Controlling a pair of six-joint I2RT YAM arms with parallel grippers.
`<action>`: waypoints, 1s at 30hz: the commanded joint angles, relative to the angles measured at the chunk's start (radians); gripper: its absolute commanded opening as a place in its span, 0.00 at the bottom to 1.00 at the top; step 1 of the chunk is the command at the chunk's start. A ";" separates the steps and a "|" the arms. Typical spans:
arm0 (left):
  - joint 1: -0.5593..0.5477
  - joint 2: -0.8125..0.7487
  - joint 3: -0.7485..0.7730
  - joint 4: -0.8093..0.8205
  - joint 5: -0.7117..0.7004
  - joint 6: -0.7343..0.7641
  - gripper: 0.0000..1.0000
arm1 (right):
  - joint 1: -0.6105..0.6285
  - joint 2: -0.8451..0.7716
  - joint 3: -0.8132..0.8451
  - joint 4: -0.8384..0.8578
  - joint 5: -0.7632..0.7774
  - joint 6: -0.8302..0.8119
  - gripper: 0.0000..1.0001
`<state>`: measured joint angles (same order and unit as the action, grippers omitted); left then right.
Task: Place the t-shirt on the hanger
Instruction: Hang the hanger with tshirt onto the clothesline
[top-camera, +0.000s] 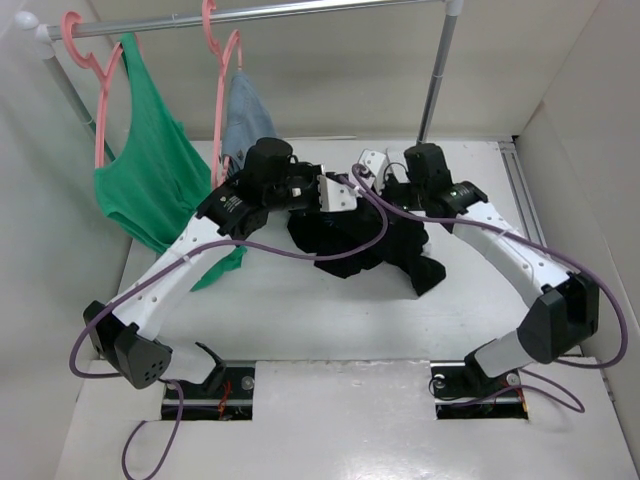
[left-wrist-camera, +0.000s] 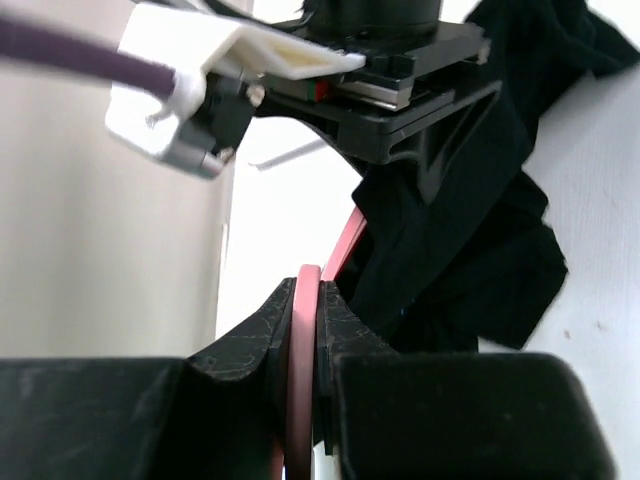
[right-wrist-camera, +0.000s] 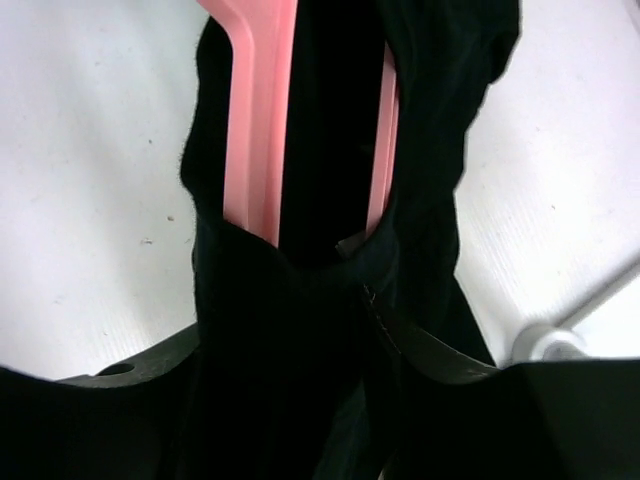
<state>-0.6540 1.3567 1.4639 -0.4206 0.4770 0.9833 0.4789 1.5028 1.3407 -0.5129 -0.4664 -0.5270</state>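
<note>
The black t-shirt (top-camera: 365, 245) lies bunched at the table's middle, between my two grippers. My left gripper (top-camera: 318, 196) is shut on the thin pink hanger (left-wrist-camera: 305, 370); the pink bar runs up between the jaws in the left wrist view and goes into the t-shirt (left-wrist-camera: 470, 230). My right gripper (top-camera: 375, 178) is shut on the t-shirt's cloth (right-wrist-camera: 290, 340). In the right wrist view two pink bars of the hanger (right-wrist-camera: 260, 120) stick out of the cloth's opening just beyond the jaws. The hanger is hidden in the top view.
A metal rail (top-camera: 260, 12) crosses the back, its post (top-camera: 437, 70) at the right. A green tank top (top-camera: 145, 170) and a blue-grey garment (top-camera: 245, 120) hang from it on pink hangers. White walls enclose the table on both sides.
</note>
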 joint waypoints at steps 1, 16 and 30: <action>0.013 -0.050 0.044 0.213 0.009 -0.110 0.00 | -0.042 -0.075 0.003 0.054 0.072 0.100 0.00; 0.013 -0.111 -0.010 0.485 -0.238 -0.357 1.00 | -0.250 -0.173 0.109 0.060 -0.141 0.315 0.00; 0.013 -0.223 -0.217 0.376 -0.235 -0.459 1.00 | -0.250 -0.223 0.480 0.253 -0.006 0.476 0.00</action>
<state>-0.6434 1.1671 1.2736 -0.0284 0.2295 0.5758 0.2245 1.3273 1.7222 -0.4812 -0.5034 -0.0986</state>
